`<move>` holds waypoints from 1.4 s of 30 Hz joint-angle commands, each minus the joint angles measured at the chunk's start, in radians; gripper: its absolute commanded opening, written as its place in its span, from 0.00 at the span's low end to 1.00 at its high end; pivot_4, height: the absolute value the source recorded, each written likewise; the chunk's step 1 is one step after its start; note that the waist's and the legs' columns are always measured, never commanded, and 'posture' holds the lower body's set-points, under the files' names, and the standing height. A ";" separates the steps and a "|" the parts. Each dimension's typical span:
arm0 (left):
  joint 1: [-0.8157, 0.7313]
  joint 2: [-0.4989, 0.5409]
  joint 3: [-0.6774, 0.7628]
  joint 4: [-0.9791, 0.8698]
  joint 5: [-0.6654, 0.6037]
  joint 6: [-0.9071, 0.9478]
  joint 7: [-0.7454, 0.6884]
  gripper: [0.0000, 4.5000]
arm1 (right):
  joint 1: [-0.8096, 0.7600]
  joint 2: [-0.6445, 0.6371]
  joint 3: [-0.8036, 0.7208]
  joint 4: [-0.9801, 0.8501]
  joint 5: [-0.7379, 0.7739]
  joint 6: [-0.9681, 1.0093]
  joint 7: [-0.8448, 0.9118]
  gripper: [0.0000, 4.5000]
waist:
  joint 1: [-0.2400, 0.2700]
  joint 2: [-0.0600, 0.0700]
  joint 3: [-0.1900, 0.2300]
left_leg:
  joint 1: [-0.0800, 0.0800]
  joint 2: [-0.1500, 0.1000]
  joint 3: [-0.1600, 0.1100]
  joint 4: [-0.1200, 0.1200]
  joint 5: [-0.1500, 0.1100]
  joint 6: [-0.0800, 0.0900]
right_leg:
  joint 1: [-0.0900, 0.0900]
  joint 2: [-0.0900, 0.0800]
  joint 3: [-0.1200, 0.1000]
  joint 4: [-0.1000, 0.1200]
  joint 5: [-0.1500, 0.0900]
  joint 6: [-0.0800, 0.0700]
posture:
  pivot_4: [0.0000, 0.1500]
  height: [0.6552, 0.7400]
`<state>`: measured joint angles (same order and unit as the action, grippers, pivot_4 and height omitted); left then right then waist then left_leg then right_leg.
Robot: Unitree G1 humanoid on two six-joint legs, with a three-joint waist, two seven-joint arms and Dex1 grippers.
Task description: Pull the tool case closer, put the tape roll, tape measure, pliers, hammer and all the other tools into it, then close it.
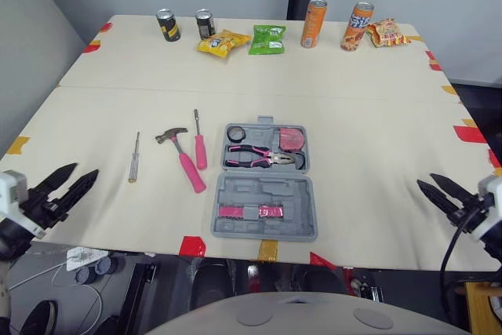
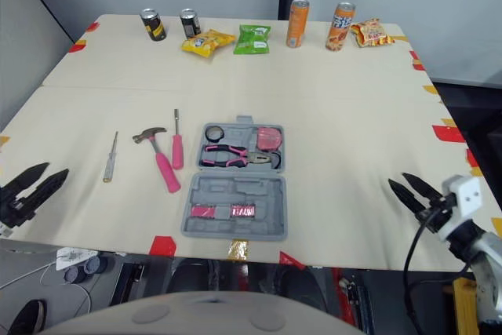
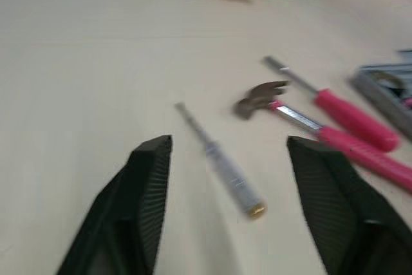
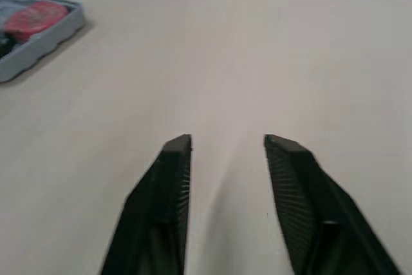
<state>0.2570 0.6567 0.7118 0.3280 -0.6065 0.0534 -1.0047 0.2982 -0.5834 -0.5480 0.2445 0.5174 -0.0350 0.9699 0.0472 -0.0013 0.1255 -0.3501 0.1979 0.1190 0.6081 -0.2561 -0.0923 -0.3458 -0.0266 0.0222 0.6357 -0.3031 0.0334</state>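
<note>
Left eye view: on the pale surface (image 1: 353, 107) the grey tool case (image 1: 265, 221) lies open near the front edge, close to the robot, w/ tape measure (image 1: 292, 139), pliers (image 1: 255, 156) and tape roll (image 1: 235, 132) seated in its far half. Left hand (image 1: 86, 169) and right hand (image 1: 425, 180) hang low at the front corners, fingers spread on both, nothing held, each well apart from the tools. Step in hand, by the look of it: loading what's left outside. The pink-handled hammer (image 1: 184, 164) and pink screwdriver (image 1: 200, 147) lie just left of the case, the slim clear screwdriver (image 1: 134, 158) farther left. Next move prob. falls to the left hand. Its wrist view lines up on the slim screwdriver, which lies flat, so a low pinch across the handle seems needed. Approach looks unobstructed. The case likely won't shut til every tool sits in its slot. Cans (image 1: 314, 23) and snack bags (image 1: 267, 38) along the far edge are well out of the way.
</note>
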 commanded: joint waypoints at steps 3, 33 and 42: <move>0.012 0.037 0.047 0.205 0.043 -0.073 0.017 1.00 | 0.020 0.000 -0.103 0.092 0.042 -0.050 -0.006 0.95 | -0.001 0.000 0.000 | 0.000 0.001 0.000 0.000 0.000 0.000 | 0.000 0.000 0.000 0.000 0.000 0.000 | 1.00 0.98; -0.057 -0.216 -0.188 -0.542 0.048 0.395 0.660 1.00 | -0.145 -0.107 0.169 -0.352 0.114 0.088 0.210 1.00 | 0.002 0.000 0.000 | -0.001 -0.001 -0.001 0.003 0.003 -0.003 | 0.001 -0.001 -0.001 0.004 0.001 0.001 | 1.00 0.98; -0.146 -0.240 -0.294 -0.584 0.158 0.519 0.847 1.00 | -0.251 -0.188 0.295 -0.414 0.092 0.095 0.378 1.00 | 0.006 -0.001 0.000 | -0.002 -0.002 -0.002 0.004 0.004 -0.005 | 0.001 0.000 -0.001 0.003 0.001 0.002 | 1.00 0.98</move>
<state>0.1260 0.4182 0.4150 -0.2164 -0.4652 0.5647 -0.1865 0.0632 -0.7554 -0.2556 -0.1602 0.6164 0.0843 1.3108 0.0534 -0.0024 0.1253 -0.3526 0.1960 0.1167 0.6122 -0.2526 -0.0972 -0.3449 -0.0269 0.0213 0.6384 -0.3019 0.0356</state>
